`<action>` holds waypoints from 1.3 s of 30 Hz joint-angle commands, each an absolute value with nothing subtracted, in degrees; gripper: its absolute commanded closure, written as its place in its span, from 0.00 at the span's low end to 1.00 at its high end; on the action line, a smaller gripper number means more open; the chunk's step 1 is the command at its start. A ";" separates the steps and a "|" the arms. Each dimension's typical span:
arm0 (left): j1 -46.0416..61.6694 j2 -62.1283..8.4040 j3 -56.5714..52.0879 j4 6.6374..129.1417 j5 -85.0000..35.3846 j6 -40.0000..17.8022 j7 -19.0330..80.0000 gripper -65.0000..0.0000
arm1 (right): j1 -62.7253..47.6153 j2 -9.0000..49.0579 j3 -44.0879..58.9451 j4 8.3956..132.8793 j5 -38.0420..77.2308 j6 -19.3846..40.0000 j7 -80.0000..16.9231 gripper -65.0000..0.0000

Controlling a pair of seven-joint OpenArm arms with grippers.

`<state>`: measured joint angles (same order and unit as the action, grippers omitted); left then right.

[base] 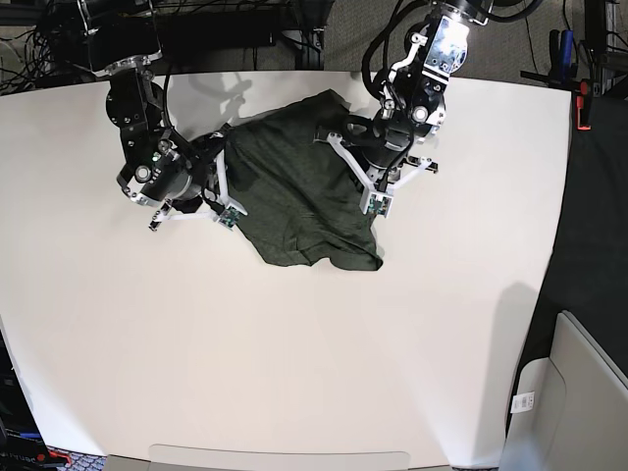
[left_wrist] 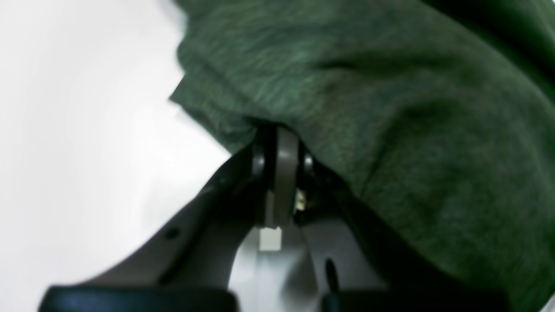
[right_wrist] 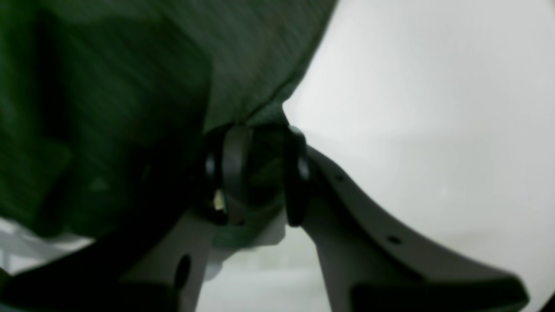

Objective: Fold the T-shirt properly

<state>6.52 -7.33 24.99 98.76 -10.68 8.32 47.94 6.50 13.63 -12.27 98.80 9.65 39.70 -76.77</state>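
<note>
The dark olive-green T-shirt (base: 294, 182) is bunched and held between the two arms over the back middle of the white table (base: 294, 353), with its lower part drooping toward the table. On the shirt's right side, my left gripper (base: 371, 201) has its jaws pressed together on a fabric edge (left_wrist: 243, 117). The cloth (left_wrist: 390, 130) hangs from that gripper (left_wrist: 282, 134). At the shirt's left side my right gripper (base: 224, 211) is part open around a bunched edge. In the right wrist view, green fabric (right_wrist: 130, 86) fills the gap between the pads of that gripper (right_wrist: 260, 143).
The table's right edge (base: 561, 245) meets dark floor. A pale grey container (base: 574, 402) stands at the bottom right corner. Cables and dark gear (base: 226, 29) lie behind the table's back edge, and a red-handled tool (base: 584, 103) sits at the far right.
</note>
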 commanded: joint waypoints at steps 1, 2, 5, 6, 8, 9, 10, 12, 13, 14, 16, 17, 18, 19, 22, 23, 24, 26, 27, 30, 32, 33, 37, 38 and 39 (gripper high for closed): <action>6.37 -7.43 24.84 99.30 -10.33 8.66 48.13 0.98 | 7.69 14.11 -10.86 100.62 10.15 40.00 -77.14 0.81; 6.02 -7.43 24.84 99.30 -10.24 8.66 48.13 0.98 | 7.60 14.11 -9.80 101.23 10.77 40.00 -77.14 0.81; 5.05 -7.43 24.84 99.56 -10.15 8.66 48.13 0.98 | 7.52 14.20 -7.43 102.90 11.82 40.00 -77.05 0.81; 4.97 -7.43 24.75 99.74 -10.07 8.66 48.13 0.98 | 7.16 14.20 -6.64 104.04 11.82 40.00 -77.05 0.81; 4.97 -7.52 24.57 101.32 -9.89 8.66 48.22 0.98 | 6.55 13.85 -4.97 106.77 11.82 40.00 -76.62 0.81; 5.14 -8.31 24.48 102.20 -9.80 8.66 48.22 0.98 | 6.11 13.67 -4.35 108.00 11.82 40.00 -75.91 0.81; 5.23 -9.10 24.48 103.08 -9.80 8.75 48.22 0.98 | 5.93 13.58 -4.26 108.97 11.82 40.00 -75.30 0.81; 5.32 -10.07 24.13 105.27 -9.80 8.92 48.40 0.98 | 5.67 12.18 -4.44 109.93 11.82 40.00 -74.95 0.81; 5.49 -10.42 22.90 105.98 -9.80 9.01 48.57 0.99 | 5.67 11.30 -4.53 110.02 11.82 40.00 -74.95 0.81; 6.29 -10.59 21.14 106.86 -9.80 9.01 48.57 0.99 | 5.58 10.33 -4.62 110.37 11.91 40.00 -75.03 0.81; 8.66 -10.68 17.10 108.53 -9.80 9.01 48.22 0.99 | 5.41 8.48 -5.14 111.16 13.32 40.00 -75.12 0.81; 9.27 -10.68 15.60 109.41 -9.80 9.01 48.22 0.99 | 5.49 7.87 -5.93 111.16 14.81 40.00 -75.38 0.81; 9.80 -10.59 14.20 110.37 -9.89 9.01 48.22 0.99 | 5.67 7.25 -6.55 111.16 16.13 40.00 -76.00 0.81; 10.24 -10.59 13.23 110.99 -9.98 9.01 48.22 0.99 | 5.85 6.55 -6.81 111.08 17.36 40.00 -76.44 0.81; 11.74 -10.59 11.91 111.34 -9.98 9.01 48.22 0.99 | 6.11 4.26 -8.75 110.99 18.95 40.00 -76.53 0.81; 11.82 -10.59 11.91 111.34 -9.89 9.01 48.22 0.99 | 6.55 3.82 -9.98 110.99 18.95 40.00 -76.62 0.81; 11.91 -10.59 11.91 111.34 -9.89 9.01 48.22 0.99 | 6.81 3.47 -11.21 110.81 18.95 40.00 -76.70 0.81; 12.44 -10.59 11.91 111.34 -9.89 9.01 48.22 0.99 | 6.99 2.77 -13.49 110.73 18.95 40.00 -77.93 0.81; 12.79 -10.68 11.82 111.34 -9.89 9.01 48.22 0.99 | 7.08 2.33 -14.64 110.64 18.95 40.00 -78.81 0.81; 13.05 -10.42 10.68 111.34 -9.98 9.01 48.22 0.99 | 7.34 1.98 -17.71 108.53 18.95 40.00 -80.00 0.81; 13.05 -10.42 10.68 111.34 -9.98 9.01 48.22 0.99 | 7.34 2.24 -18.68 106.07 18.95 40.00 -80.00 0.81; 12.97 -10.42 10.68 111.34 -9.89 9.01 48.22 0.99 | 7.34 2.33 -18.68 105.27 18.95 40.00 -80.00 0.81; 12.79 -10.59 10.24 111.34 -9.89 9.01 48.22 0.99 | 8.04 4.44 -18.77 101.85 18.95 40.00 -80.00 0.81; 12.79 -10.42 9.63 111.34 -9.89 9.01 48.22 0.99 | 8.48 4.97 -18.77 100.35 18.95 40.00 -80.00 0.81; 12.79 -10.33 9.10 111.34 -9.89 9.01 48.22 0.99 | 8.92 5.23 -18.77 98.51 18.95 40.00 -80.00 0.81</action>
<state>13.32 -10.15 9.45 110.19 -10.24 8.95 49.47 7.88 5.34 -18.90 97.67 19.27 39.90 -79.64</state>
